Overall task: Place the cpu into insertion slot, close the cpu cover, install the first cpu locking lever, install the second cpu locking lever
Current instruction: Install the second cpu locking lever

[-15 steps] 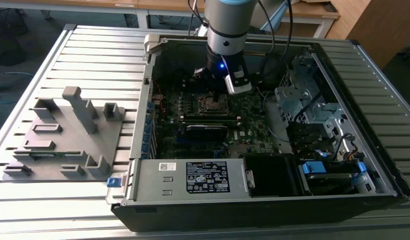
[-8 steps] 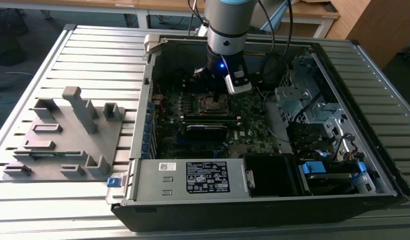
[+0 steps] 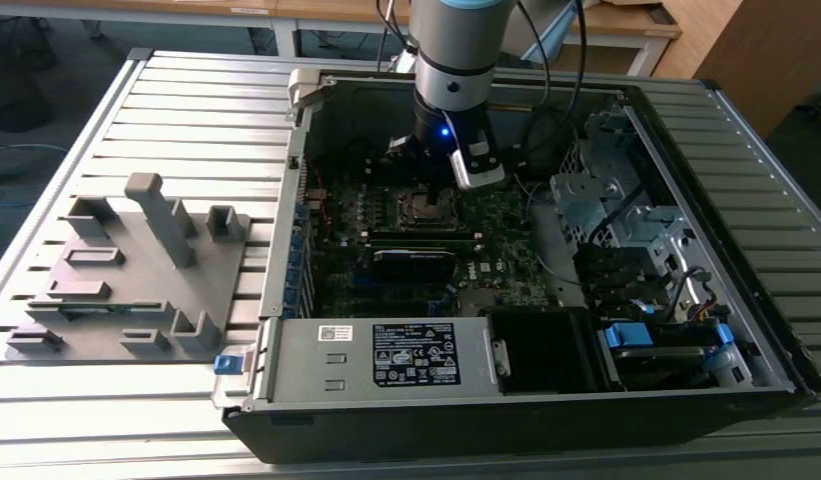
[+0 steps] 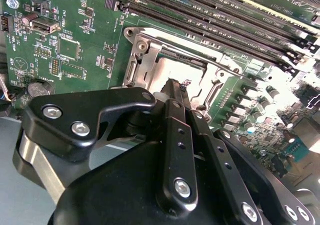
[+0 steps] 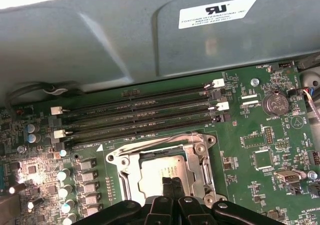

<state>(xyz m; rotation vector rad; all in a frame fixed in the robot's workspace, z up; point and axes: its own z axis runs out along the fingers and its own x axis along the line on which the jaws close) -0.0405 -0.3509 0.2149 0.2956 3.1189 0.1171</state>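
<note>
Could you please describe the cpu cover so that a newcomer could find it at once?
Look inside the open computer case, on the green motherboard beside the long black memory slots. The cpu cover is the silver square frame lying around the grey chip.

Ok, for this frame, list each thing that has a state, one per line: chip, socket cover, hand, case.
cpu: seated flat in the insertion slot.
cpu cover: down around the cpu, framing it.
hand: fingers together, tips over the cpu's edge, holding nothing.
computer case: lying on its side, panel off, motherboard exposed.
</note>
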